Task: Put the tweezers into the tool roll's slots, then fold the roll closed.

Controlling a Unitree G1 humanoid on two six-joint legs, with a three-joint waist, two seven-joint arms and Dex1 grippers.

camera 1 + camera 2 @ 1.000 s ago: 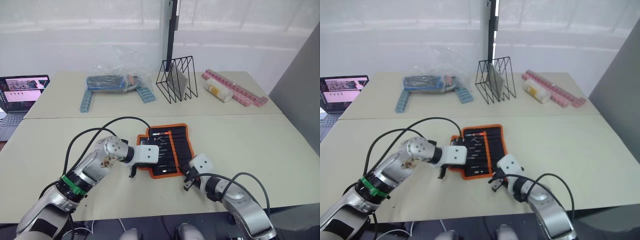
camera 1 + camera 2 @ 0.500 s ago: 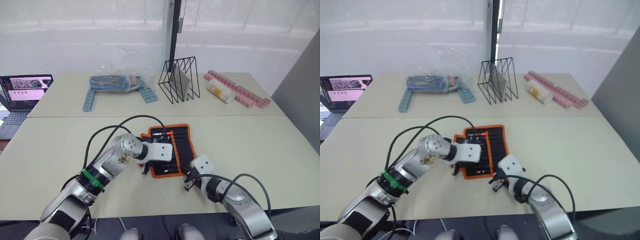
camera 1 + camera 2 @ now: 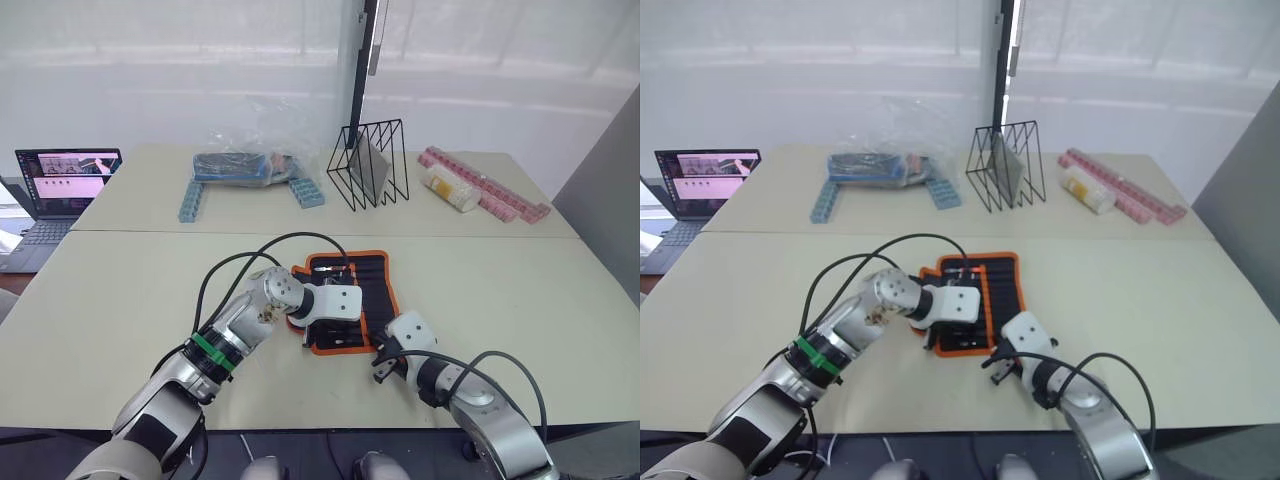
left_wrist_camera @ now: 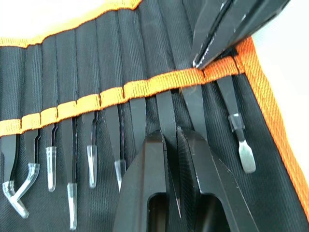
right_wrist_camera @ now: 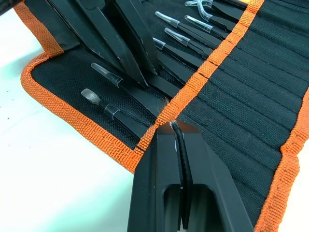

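The tool roll (image 3: 362, 290) lies open on the table, black with orange trim. Several tweezers (image 4: 91, 145) sit in its slots (image 4: 87, 63) under an orange band, their tips in clear caps. My left gripper (image 4: 172, 131) is over the roll's near left part, shut on one pointed tweezer (image 4: 167, 108) that runs up into a slot. My right gripper (image 5: 172, 126) is at the roll's near right edge, shut on the orange band (image 5: 203, 72). The right gripper (image 4: 195, 63) also appears in the left wrist view, and the left gripper (image 5: 145, 79) in the right wrist view.
At the table's back are a clear plastic bag (image 3: 245, 160) of blue parts, blue block strips (image 3: 190, 200), a black wire rack (image 3: 368, 165), a small jar (image 3: 447, 190) and pink strips (image 3: 495, 195). A laptop (image 3: 60, 175) stands far left. Black cables (image 3: 250, 265) arch over my left arm.
The camera has shifted. My left gripper has moved from beside the roll's left edge onto the roll. The right gripper has stayed at the near right edge.
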